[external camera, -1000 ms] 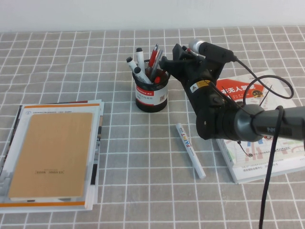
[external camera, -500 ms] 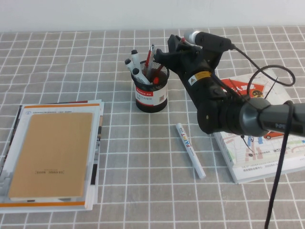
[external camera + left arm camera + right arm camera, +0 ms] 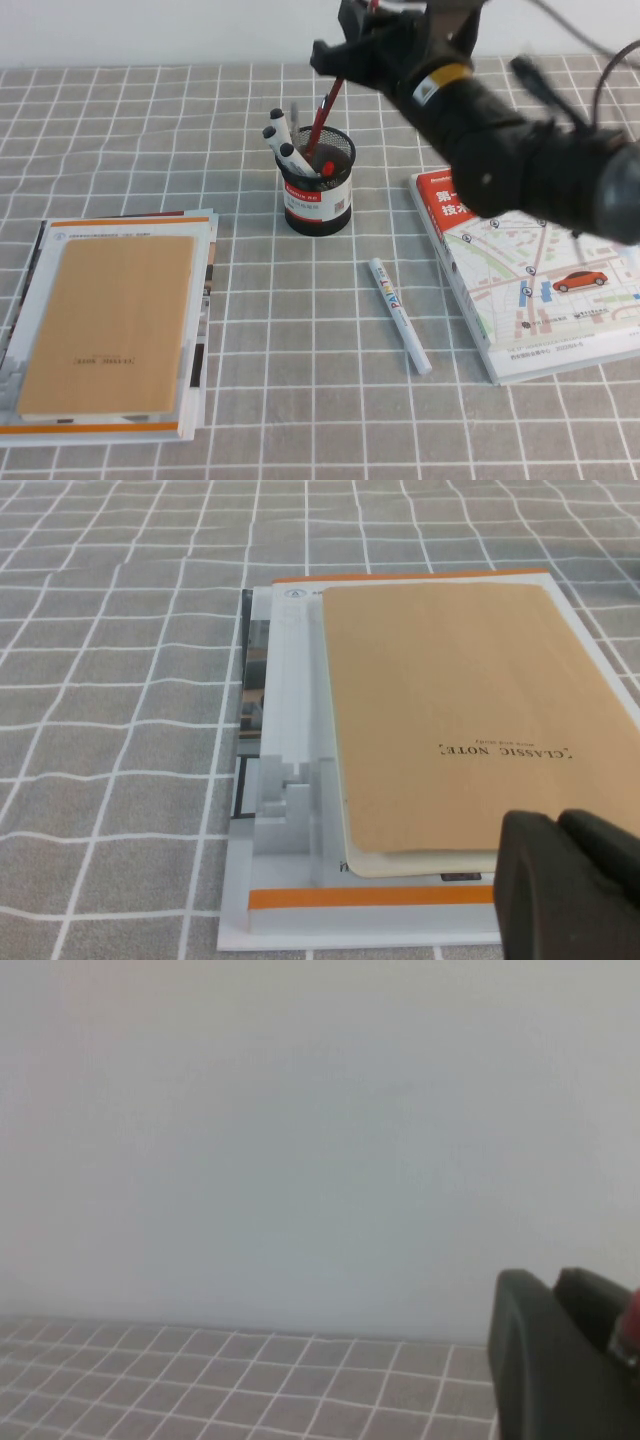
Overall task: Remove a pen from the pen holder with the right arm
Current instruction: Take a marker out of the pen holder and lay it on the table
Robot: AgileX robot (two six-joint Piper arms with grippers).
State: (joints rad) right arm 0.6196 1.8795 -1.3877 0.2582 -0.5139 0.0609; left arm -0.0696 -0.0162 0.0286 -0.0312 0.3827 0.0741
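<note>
Since one second ago, the right gripper (image 3: 345, 60) has been raised well above the pen holder (image 3: 318, 190). The red pen (image 3: 322, 118) has been drawn upward with it. The map book (image 3: 530, 270), formerly part-covered by the arm, is now exposed.

**Progress**
- The grasp is judged complete: the right gripper is closed on the upper end of the red pen.
- The lift is judged partly complete. The pen is held tilted, and its lower end appears to sit inside the rim of the holder.
- Further lifting is judged necessary before the pen is clear of the holder.

**Containers**
- The pen holder, a black mesh cup, is stood upright on the table (image 3: 300, 400).
- Three black-capped markers (image 3: 285, 145) are held in it, leaning toward the robot's left.
- A red cap (image 3: 326, 168) is seen low at the rim.

A white marker (image 3: 400, 315) lies on the table in front of the holder, well apart from it.

The left gripper (image 3: 565, 885) is parked short of the notebook (image 3: 460, 710). Whether it is open or closed cannot be told.
</note>
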